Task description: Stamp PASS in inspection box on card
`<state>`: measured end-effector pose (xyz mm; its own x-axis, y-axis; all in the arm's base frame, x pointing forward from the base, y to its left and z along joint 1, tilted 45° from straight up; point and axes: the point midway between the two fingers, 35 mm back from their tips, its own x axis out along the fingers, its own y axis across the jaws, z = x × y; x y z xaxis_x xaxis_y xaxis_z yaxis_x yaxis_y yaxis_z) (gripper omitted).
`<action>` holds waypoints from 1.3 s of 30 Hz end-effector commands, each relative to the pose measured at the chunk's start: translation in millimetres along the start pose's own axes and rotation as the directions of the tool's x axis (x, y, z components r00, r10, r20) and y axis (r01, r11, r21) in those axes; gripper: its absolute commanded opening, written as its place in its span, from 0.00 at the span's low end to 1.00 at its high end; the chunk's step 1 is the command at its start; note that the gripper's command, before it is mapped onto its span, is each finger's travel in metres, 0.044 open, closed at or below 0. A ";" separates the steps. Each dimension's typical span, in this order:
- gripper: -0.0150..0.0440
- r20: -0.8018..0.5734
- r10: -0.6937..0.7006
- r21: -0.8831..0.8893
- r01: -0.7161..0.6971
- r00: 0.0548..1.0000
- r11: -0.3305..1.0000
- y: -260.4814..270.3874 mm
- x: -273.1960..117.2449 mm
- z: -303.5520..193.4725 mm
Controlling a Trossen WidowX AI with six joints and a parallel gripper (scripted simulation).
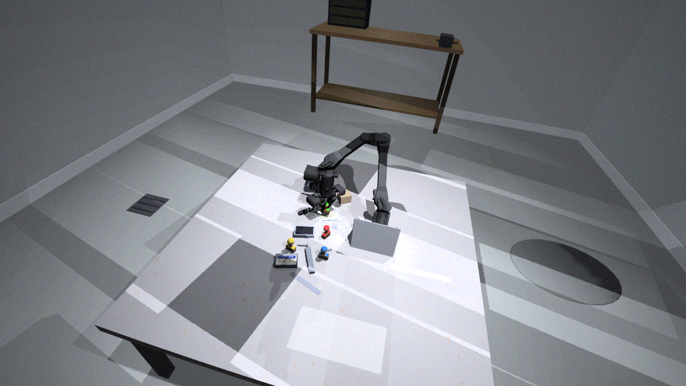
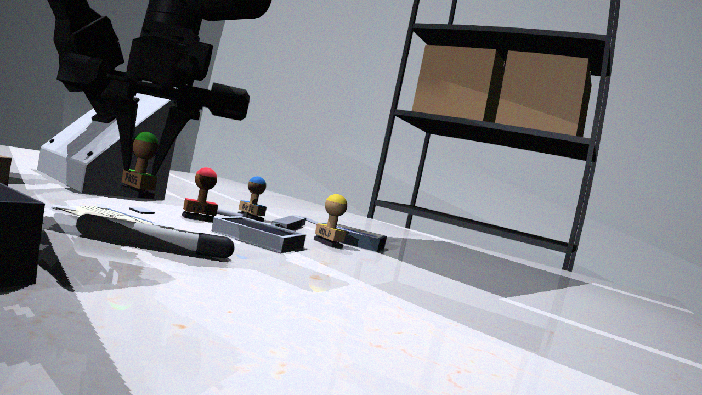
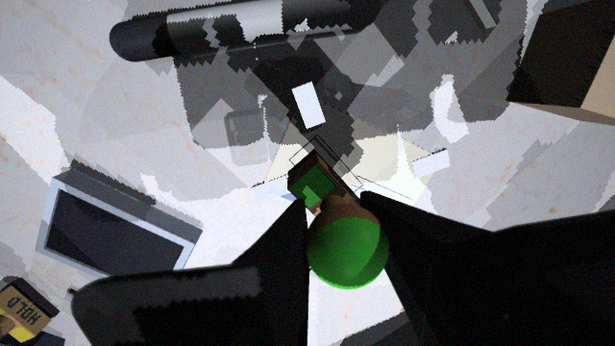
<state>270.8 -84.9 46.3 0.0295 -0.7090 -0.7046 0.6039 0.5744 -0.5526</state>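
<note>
My gripper [image 1: 326, 209] [image 2: 141, 170] [image 3: 332, 204] is shut on the green-knobbed PASS stamp [image 1: 326, 205] [image 2: 145, 145] [image 3: 347, 252], held upright a little above the bench. The cream card [image 2: 105, 212] [image 3: 380, 151] lies below it, held by small white pieces at its edges. In the wrist view the stamp's base covers part of the inspection box outline [image 3: 303, 147], and a shadow crosses the box; the stamp's underside is hidden. The open dark ink pad [image 1: 304, 236] [image 2: 250, 238] [image 3: 120, 211] lies beside the card. I cannot see a print in the box.
The red FAIL stamp [image 1: 326, 233] [image 2: 203, 196], blue DATE stamp [image 1: 323, 252] [image 2: 256, 186] and yellow HOLD stamp [image 1: 290, 244] [image 2: 335, 206] stand near the pad. A thick marker [image 2: 157, 235] [image 3: 226, 29] lies along the card's other side. A cardboard block [image 1: 344, 197] stands behind the card.
</note>
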 end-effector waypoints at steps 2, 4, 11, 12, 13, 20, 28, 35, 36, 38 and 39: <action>0.25 -0.005 -0.009 -0.006 0.009 1.000 1.000 -1.2 6.4 -1.7; 0.25 -0.005 -0.010 -0.006 0.010 1.000 1.000 -1.3 7.7 -1.7; 0.25 -0.005 -0.010 -0.006 0.010 1.000 1.000 -1.8 12.3 -1.9; 0.25 -0.005 -0.011 -0.006 0.010 1.000 1.000 -1.8 12.9 -2.0; 0.25 -0.005 -0.011 -0.006 0.011 1.000 1.000 -1.9 13.5 -2.0; 0.25 -0.004 -0.012 -0.007 0.012 1.000 1.000 -2.4 18.0 -2.2; 0.25 -0.004 -0.013 -0.007 0.013 1.000 1.000 -3.2 23.1 -2.6; 0.25 -0.003 -0.014 -0.007 0.013 1.000 1.000 -3.6 25.9 -2.8; 0.25 -0.003 -0.014 -0.007 0.013 1.000 1.000 -3.6 25.9 -2.8; 0.25 -0.003 -0.014 -0.007 0.013 1.000 1.000 -3.6 25.9 -2.8; 0.25 -0.003 -0.014 -0.007 0.013 1.000 1.000 -3.6 25.9 -2.8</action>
<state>268.1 -102.6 30.4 0.0247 -0.7128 -0.7009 0.6027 0.5700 -0.5584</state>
